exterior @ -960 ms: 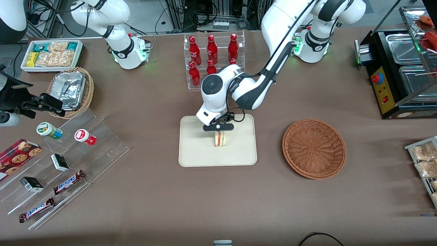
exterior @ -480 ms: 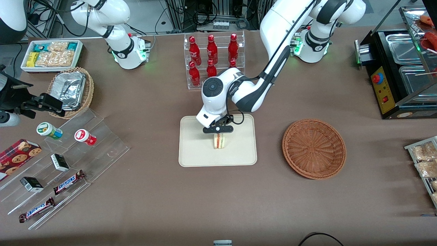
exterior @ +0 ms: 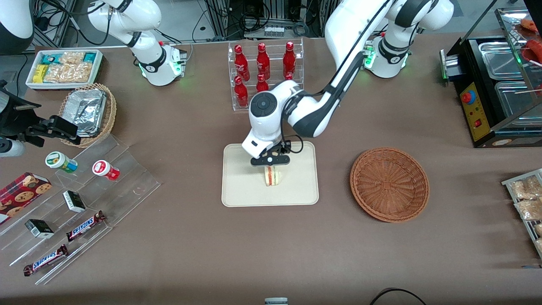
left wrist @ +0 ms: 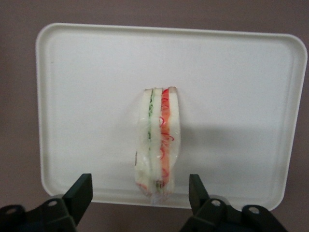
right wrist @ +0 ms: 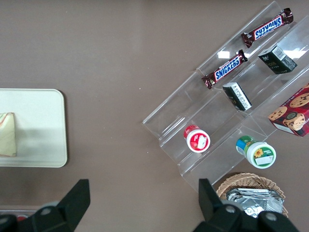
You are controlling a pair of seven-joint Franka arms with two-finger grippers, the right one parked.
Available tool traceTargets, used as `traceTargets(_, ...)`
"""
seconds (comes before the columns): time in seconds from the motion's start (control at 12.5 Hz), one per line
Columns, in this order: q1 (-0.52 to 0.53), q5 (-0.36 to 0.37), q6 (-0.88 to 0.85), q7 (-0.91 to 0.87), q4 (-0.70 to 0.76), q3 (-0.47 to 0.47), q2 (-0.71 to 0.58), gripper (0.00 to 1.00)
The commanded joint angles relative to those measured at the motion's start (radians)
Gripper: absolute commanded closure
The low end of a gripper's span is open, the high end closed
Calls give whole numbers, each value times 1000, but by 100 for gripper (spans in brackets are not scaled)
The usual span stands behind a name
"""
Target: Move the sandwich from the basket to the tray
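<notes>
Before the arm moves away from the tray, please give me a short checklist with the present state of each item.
1. Sandwich rests on the tray: ok.
2. Sandwich lies inside the tray's rim, not overhanging: ok.
3. Gripper open, fingers apart from the sandwich on both sides: ok.
4. Basket holds nothing more: ok.
5. Room above the gripper to rise straight up: ok, as far as the front view shows.

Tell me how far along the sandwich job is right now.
Mostly done: the sandwich stands on its edge on the tray, and the basket holds nothing. In hand: the end effector hovers just above it, fingers open and clear of the bread. Left: back the arm away.
</notes>
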Motion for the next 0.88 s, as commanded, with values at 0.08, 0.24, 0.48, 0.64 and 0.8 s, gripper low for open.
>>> traceTargets(0.08, 150, -94, -227, 57, -38, -2, -257, 0)
traceTargets(0.24, 216, -94, -349, 163, -38, 0, -337, 0)
traceTargets(0.48, 359, -69, -483, 342, -58, 1, -447, 0)
traceTargets(0.64, 480, -62, -532, 518, -76, 1, -507, 0)
traceTargets(0.8, 572, -59, -566, 655, -79, 1, -535, 0)
